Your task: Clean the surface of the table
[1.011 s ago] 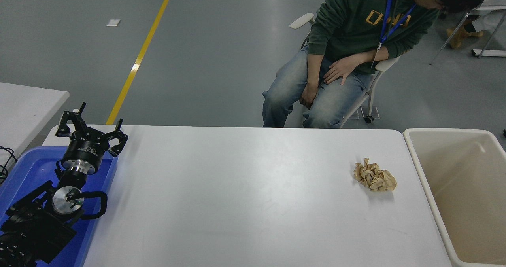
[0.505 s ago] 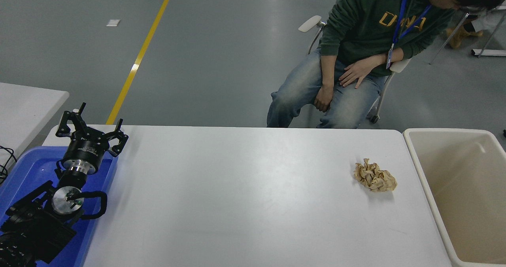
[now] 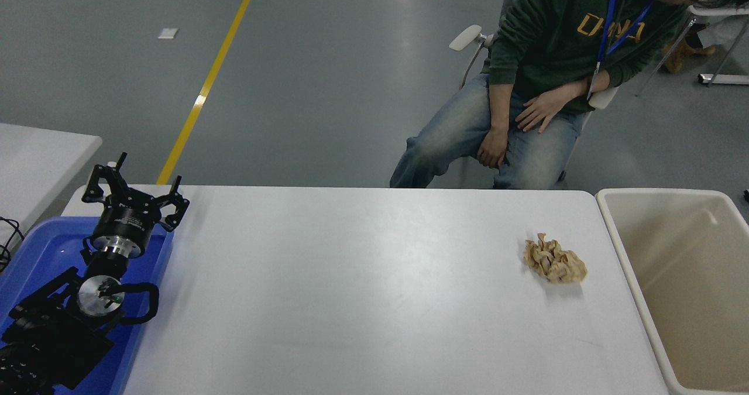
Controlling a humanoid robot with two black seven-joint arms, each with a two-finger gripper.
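The white table surface [image 3: 363, 289] fills the lower middle of the head view. A crumpled ball of brown paper [image 3: 554, 259] lies on it at the right, a short way from the table's right edge. My left gripper [image 3: 136, 182] is open and empty, parked at the lower left above a blue tray, far from the paper. My right arm and gripper are out of view.
A blue tray [image 3: 35, 254] sits at the table's left end under my left arm. A beige plastic bin [image 3: 679, 278] stands just past the table's right edge. A seated person [image 3: 550, 85] is beyond the far edge. A corner of another white table [image 3: 35, 161] shows at left.
The seated person has rolled to the right. The paper ball and my left arm have not moved.
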